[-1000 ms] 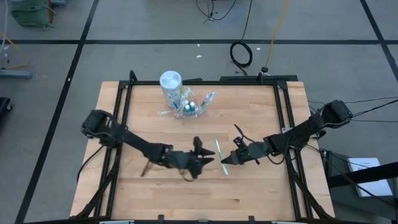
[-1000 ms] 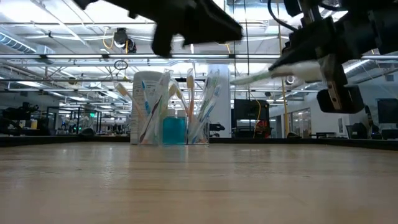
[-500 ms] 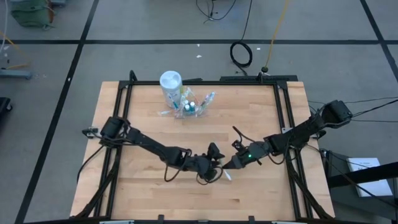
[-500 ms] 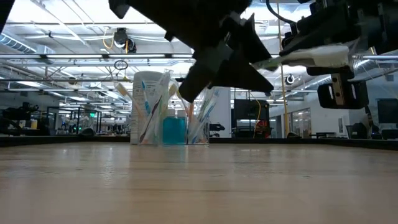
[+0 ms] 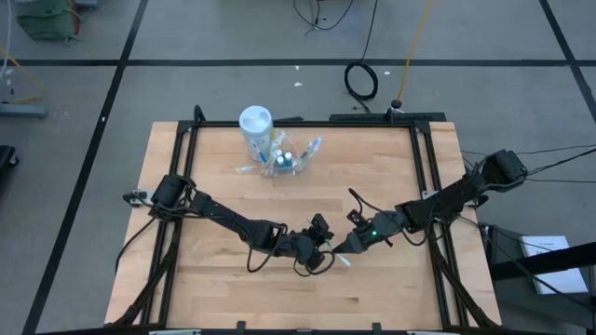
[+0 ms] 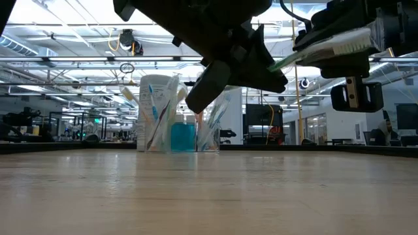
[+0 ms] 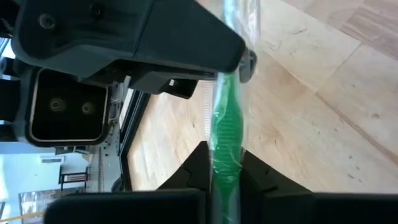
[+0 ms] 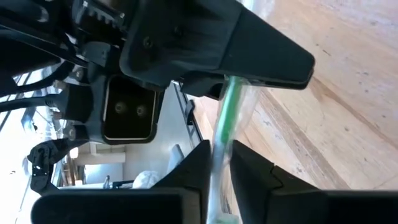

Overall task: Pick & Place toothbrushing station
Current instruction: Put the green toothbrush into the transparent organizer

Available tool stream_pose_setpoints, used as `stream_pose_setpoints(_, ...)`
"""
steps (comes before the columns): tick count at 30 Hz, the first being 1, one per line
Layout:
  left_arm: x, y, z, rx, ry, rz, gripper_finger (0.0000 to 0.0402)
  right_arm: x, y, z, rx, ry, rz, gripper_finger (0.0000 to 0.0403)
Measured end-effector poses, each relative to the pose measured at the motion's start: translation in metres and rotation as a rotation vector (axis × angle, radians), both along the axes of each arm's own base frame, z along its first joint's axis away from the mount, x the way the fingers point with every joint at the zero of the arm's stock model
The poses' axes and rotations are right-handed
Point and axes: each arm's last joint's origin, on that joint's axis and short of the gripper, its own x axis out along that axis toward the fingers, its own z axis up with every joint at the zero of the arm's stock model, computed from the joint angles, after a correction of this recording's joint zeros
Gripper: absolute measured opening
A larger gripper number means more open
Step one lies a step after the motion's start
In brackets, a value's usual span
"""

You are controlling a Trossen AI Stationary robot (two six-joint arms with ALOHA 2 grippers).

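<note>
A green and white toothbrush [image 6: 326, 49] in a clear wrapper hangs in the air over the table's near middle, between my two grippers. My left gripper [image 5: 326, 253] reaches in from the table's left and is shut on its green handle [image 7: 225, 124]. My right gripper [image 5: 343, 249] reaches in from the right and is shut on its paler part [image 8: 217, 146]. The two grippers stand tip to tip. Far back on the table stands the clear holder [image 5: 284, 158], which has several toothbrushes and blue tubes in it. My left gripper pinches the green handle [image 7: 225, 140] between its two fingers, through the wrapper. The fingers come about level from the table's left and lie roughly along the brush. The brush is clear of the table. My right gripper pinches the pale stretch of the brush [image 8: 219, 140] between its two fingers, coming about level from the table's right, roughly along it. The bristle head [image 6: 346, 42] sticks out behind the fingers. The brush lies nearly level, well above the table.
A white cup [image 5: 255, 126] stands beside the holder at the far edge. Black frame rails [image 5: 186, 186] run along the table's left, right and far sides. Bare wood [image 5: 242, 298] lies near the front edge.
My left gripper has gone toward the table's right and a little nearer, up to the right gripper, and has shut on the toothbrush's green handle. The right gripper has kept the brush aloft, and the bristle head now shows behind it in the low view.
</note>
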Motion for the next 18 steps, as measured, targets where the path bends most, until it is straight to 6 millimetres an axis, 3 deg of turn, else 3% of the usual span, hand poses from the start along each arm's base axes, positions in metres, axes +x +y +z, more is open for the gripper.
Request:
stream_pose_setpoints(12, -0.004, -0.014, 0.002, 0.077, 0.004, -0.064, 0.0043, 0.000, -0.007, 0.008, -0.079, -0.077, 0.082, 0.0101)
stream_pose_setpoints(18, -0.019, -0.031, 0.027, 0.068, -0.022, -0.105, 0.0028, -0.007, -0.016, 0.033, -0.219, -0.263, 0.169, 0.0112)
